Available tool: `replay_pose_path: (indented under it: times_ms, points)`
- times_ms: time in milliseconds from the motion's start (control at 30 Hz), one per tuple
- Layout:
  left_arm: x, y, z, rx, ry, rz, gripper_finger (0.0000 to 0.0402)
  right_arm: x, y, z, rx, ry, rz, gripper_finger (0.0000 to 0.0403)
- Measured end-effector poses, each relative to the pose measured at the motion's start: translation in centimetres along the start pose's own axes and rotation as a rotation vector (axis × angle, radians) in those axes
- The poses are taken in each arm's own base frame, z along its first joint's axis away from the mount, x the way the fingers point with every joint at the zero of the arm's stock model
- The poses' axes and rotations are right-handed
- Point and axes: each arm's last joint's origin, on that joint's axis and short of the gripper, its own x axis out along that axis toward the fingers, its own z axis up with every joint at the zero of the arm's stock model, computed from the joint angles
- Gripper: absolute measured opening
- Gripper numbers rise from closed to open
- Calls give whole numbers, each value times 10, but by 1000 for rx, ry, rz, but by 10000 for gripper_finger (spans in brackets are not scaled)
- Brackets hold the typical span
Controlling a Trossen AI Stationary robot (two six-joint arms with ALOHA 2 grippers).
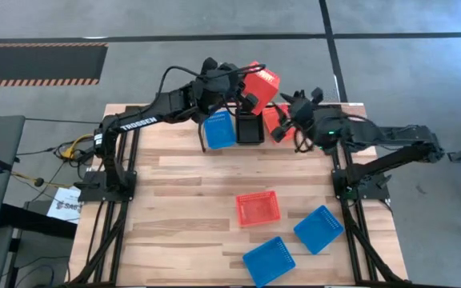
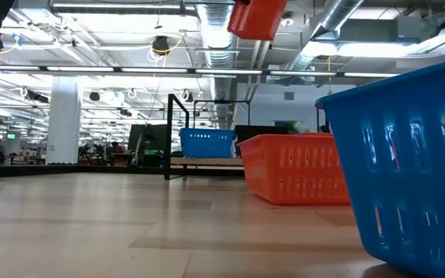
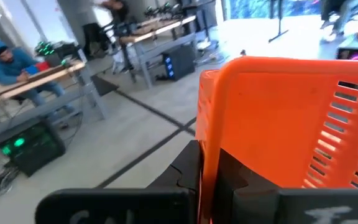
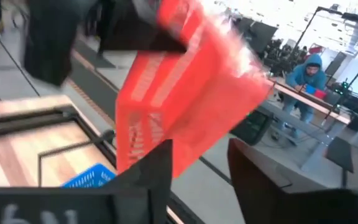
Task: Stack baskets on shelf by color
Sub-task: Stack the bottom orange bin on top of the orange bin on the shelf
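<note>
My left gripper (image 1: 245,96) reaches to the table's far edge and is shut on a red-orange basket (image 1: 261,85), raised high above the shelf (image 2: 207,164); the low view shows that basket (image 2: 257,17) near the ceiling line. On the shelf sit a blue basket (image 1: 219,130), a black one (image 1: 250,128) and another red-orange one (image 1: 274,120). My right gripper (image 1: 288,114) hovers open over the shelf's right end, facing the raised basket (image 4: 185,106). My left gripper (image 3: 207,171) pinches one end wall of the red-orange basket (image 3: 205,143) between its two fingers, the wall's edge running down between them. The basket is lifted clear of shelf and table and sits tilted in the hold.
Toward the table's near right lie a red-orange basket (image 1: 258,208) and two blue ones (image 1: 318,229) (image 1: 268,260). The left half of the plank tabletop (image 1: 166,216) is bare wood. People sit at benches in the room beyond.
</note>
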Motion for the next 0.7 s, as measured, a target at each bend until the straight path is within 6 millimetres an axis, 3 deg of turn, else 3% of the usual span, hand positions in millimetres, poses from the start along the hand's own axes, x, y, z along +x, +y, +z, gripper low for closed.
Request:
replay_pose_path:
  times_ms: [267,500,700]
  points:
    - [2,4,3,18,-20,-5,0,21,17,2,-5,-58,14,226]
    - [5,8,3,-7,-22,-54,0,18,9,9,-8,-101,-4,222]
    - [4,5,2,-10,-15,-97,0,33,0,-1,-67,-31,-45,221]
